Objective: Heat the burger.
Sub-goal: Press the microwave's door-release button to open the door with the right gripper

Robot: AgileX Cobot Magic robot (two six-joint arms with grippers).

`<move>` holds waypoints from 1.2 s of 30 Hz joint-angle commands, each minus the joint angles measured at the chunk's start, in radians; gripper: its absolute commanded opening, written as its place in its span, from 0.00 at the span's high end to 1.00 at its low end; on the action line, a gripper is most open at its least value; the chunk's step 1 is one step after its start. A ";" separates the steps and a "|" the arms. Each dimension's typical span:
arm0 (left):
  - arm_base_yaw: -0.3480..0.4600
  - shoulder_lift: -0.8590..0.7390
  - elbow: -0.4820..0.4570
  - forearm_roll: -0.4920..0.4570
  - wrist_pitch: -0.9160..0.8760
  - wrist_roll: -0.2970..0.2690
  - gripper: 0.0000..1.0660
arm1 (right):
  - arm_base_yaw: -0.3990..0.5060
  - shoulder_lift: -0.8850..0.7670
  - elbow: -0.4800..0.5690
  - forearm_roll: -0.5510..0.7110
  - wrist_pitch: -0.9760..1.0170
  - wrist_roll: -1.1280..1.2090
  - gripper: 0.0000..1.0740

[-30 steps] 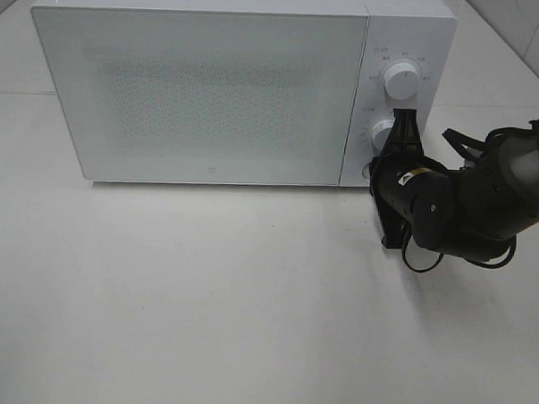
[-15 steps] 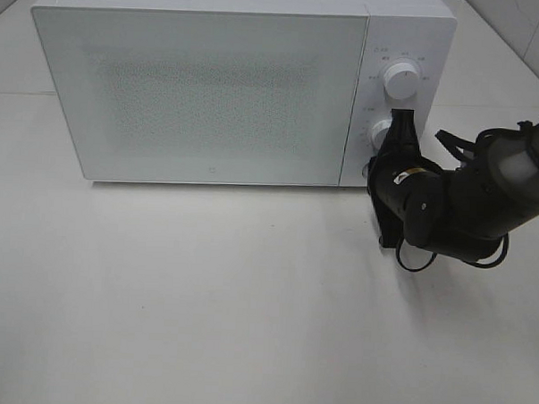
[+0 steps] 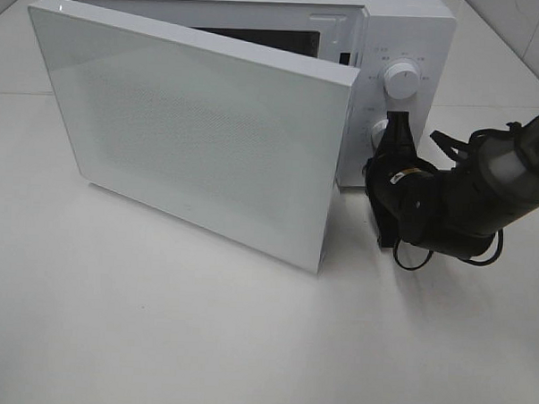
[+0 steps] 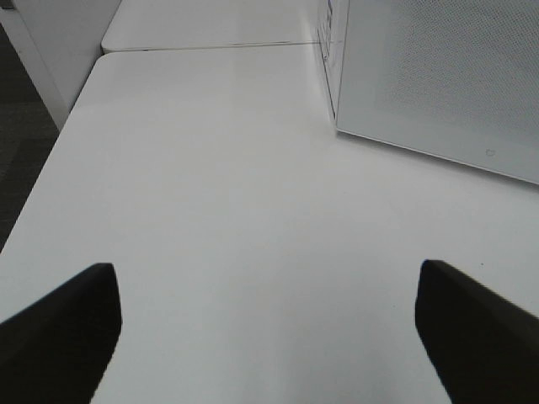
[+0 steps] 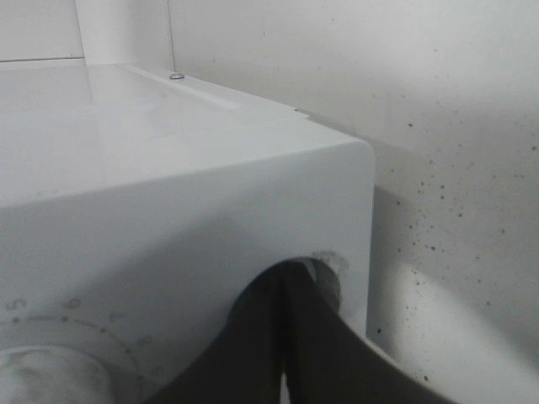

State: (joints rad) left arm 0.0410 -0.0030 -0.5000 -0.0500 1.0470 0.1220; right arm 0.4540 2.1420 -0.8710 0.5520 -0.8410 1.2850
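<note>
Item 1. Microwave (image 3: 398, 29): white, standing on the white surface (image 3: 201, 342). Its door (image 3: 192, 136) is ajar, hinged on the side away from the control panel, with the free edge out in front of the cabinet.

Item 2. Cavity (image 3: 259, 36): only a dark strip shows above the door's top edge. The door blocks everything else, so I cannot tell what is inside.

Item 3. Burger: not seen in any view. I cannot tell whether it sits behind the door.

Item 4. Control panel: upper dial (image 3: 401, 76) uncovered, lower dial (image 3: 377, 131) partly hidden behind my right arm (image 3: 466, 197).

Item 5. Right jaws: clenched tip to tip and grasping nothing, set against a round button (image 5: 330, 268) low on the panel, near the microwave's corner.

Item 6. Left jaws: released, spread wide and holding nothing, above bare surface off the microwave's hinge side, with the door's corner ahead of them.
</note>
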 commanded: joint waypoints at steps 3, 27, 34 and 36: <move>0.003 -0.020 0.003 -0.001 -0.010 0.000 0.16 | -0.049 -0.019 -0.110 -0.072 -0.341 -0.025 1.00; 0.003 -0.020 0.003 -0.001 -0.010 0.000 0.16 | -0.011 -0.082 -0.025 -0.113 -0.111 -0.009 1.00; 0.003 -0.020 0.003 -0.001 -0.010 0.000 0.16 | -0.011 -0.135 0.040 -0.124 0.002 -0.019 1.00; 0.003 -0.020 0.003 -0.001 -0.010 0.000 0.16 | -0.011 -0.143 0.050 -0.127 0.033 -0.028 1.00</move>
State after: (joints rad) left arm 0.0410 -0.0030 -0.5000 -0.0500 1.0470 0.1220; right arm 0.4440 2.0360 -0.8040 0.4790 -0.7240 1.2790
